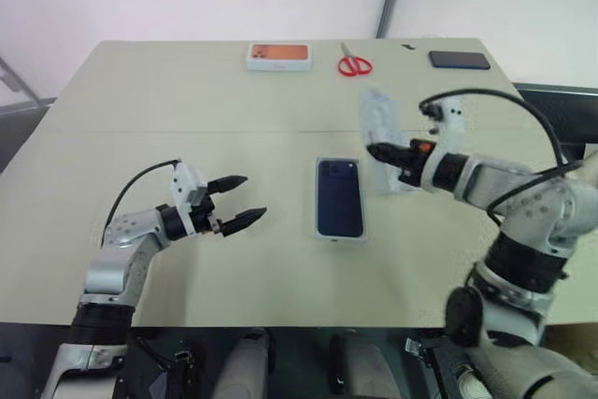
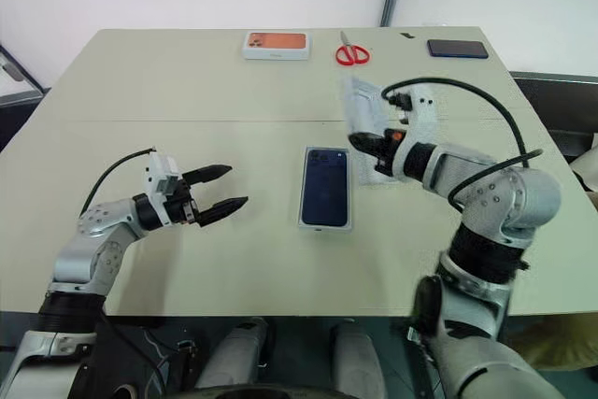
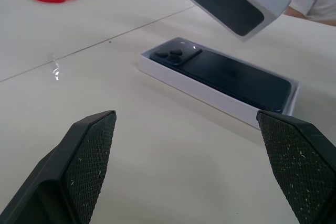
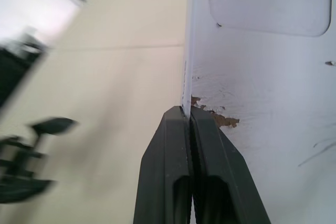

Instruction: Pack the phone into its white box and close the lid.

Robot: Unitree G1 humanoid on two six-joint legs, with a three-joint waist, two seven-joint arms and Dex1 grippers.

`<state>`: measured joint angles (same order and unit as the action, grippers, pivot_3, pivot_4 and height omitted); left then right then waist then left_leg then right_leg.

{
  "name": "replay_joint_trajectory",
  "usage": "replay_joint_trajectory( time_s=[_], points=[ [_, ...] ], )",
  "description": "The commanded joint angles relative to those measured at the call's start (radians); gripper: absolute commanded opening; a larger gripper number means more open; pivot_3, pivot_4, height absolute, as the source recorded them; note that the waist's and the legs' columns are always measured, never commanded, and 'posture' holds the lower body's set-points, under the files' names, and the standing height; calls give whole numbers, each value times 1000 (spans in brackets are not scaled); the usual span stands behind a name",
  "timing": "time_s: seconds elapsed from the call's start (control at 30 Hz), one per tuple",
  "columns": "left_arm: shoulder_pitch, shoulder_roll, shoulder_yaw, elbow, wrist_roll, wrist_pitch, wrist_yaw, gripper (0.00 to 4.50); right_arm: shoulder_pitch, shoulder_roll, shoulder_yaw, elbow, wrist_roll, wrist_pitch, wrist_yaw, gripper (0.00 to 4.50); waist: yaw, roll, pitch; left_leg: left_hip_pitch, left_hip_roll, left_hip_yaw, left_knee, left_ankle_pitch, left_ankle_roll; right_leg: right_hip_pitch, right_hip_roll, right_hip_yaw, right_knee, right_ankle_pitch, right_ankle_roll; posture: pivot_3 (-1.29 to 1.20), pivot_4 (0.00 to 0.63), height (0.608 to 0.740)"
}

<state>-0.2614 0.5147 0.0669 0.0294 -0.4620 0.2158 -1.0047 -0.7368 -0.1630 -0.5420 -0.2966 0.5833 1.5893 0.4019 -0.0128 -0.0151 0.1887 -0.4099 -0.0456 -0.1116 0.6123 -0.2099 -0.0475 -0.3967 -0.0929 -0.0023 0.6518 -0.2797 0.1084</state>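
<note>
- The phone (image 1: 338, 195) lies camera side up in the white box (image 1: 319, 201), near the middle of the counter (image 1: 187, 100), a little toward its near edge.
- The lid (image 1: 385, 137) hangs tilted in the air, just beyond the box toward the counter's right edge, not yet over it.
- The right pincer (image 1: 376, 150) is clenched on 1 edge wall of the lid; the right wrist view shows its 2 fingers (image 4: 168, 171) pinched together with the thin wall between them.
- The left pincer (image 1: 245, 199) is released, its fingertips spread wide and empty, hovering toward the counter's left edge and aimed at the box.
- The lid looks like light, stiff cardboard, so weight is no likely worry; held by only 1 thin wall, though, it could swing or twist in the grip.
- Scuffed patches beside the fingers suggest the card dents and tears easily, so a hard squeeze would probably mark it further.
- Its smooth finish is likely slippery, and a pinch deeper on the wall would seem steadier than the very rim.
- The lid probably fits closely over the box, so it likely needs to come down level and square or a wall may catch on the box rim.
- The box is shallow and light, and may slide when pushed; the free left pincer could steady its long side.
</note>
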Motion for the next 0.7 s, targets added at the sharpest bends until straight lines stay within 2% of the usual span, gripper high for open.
replay_joint_trajectory(
  time_s=[0.03,0.23,0.37,0.7],
  points=[
    [-22,-5,37,-29,-23,22,41,4500,-5,95,-25,-22,66,5,-2,51,-3,1,0,0,0,0,0,0,0,-1,0,1,1,0,0,0,150,740],
    [-37,-20,75,-40,-58,75,112,4500,30,254,-78,0,201,25,-34,51,-7,1,0,0,1,1,0,0,0,-3,1,1,4,1,-1,0,150,740],
    [-40,-21,77,-48,-59,83,119,4500,93,265,-37,8,332,25,-64,51,-5,1,0,0,1,1,0,0,0,-3,2,2,4,1,-1,0,150,740],
    [-52,-57,66,-65,-80,111,153,4500,94,393,-86,88,575,25,-296,51,-8,2,0,0,4,2,0,0,0,-4,4,3,4,1,-3,0,150,740]
  ],
)
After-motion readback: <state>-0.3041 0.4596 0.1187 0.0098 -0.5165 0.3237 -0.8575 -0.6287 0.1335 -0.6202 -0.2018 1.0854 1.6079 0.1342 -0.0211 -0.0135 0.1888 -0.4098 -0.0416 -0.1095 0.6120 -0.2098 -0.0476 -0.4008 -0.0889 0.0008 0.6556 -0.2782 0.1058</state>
